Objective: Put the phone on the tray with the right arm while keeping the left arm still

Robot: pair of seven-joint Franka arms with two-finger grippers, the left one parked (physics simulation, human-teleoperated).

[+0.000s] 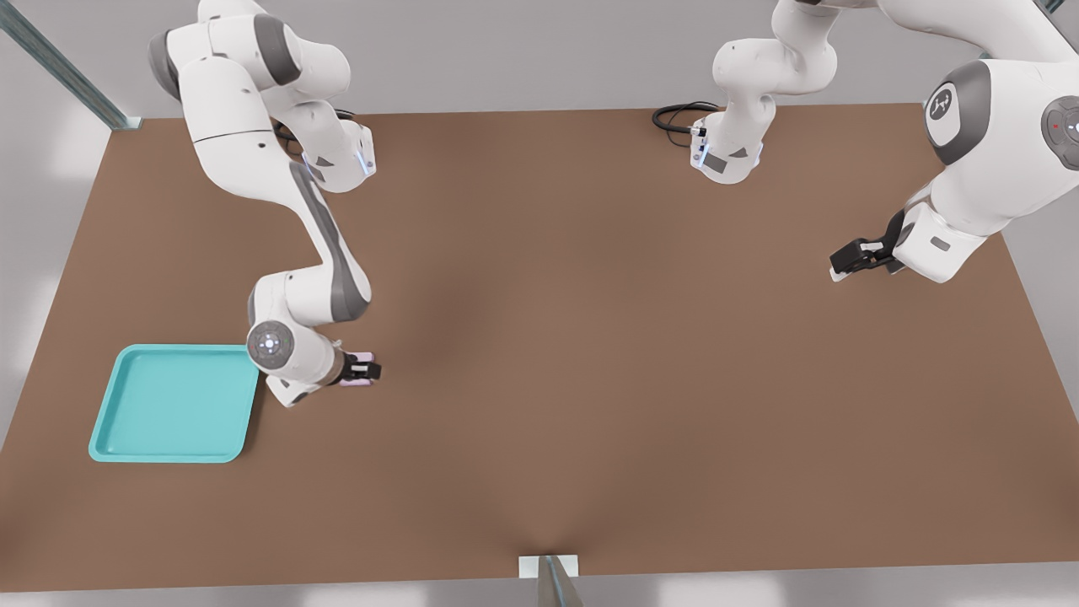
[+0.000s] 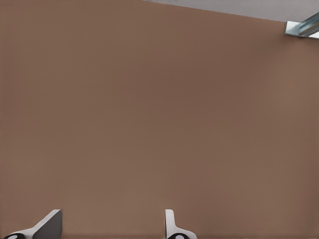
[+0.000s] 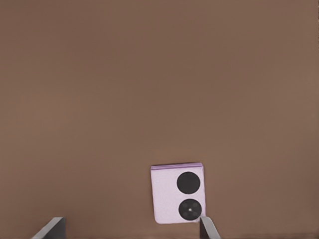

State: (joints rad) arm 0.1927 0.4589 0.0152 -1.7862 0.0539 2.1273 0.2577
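Your gripper (image 1: 364, 369) sits low over the brown table (image 1: 590, 354), just off the tray's (image 1: 173, 405) three o'clock side in the front view, with the right arm (image 1: 291, 253) reaching down to it from eleven o'clock. Its fingers are spread wide: in the right wrist view, the two fingertips (image 3: 208, 228) stand well apart, with the phone (image 3: 177, 194) lying flat on the table between them, much nearer one tip and not pinched. You see the phone's two round black lenses facing up. In the front view only slivers of its lilac body (image 1: 361, 357) peek out around the black fingers. The turquoise tray lies flat near the table's eight o'clock corner, holding nothing.
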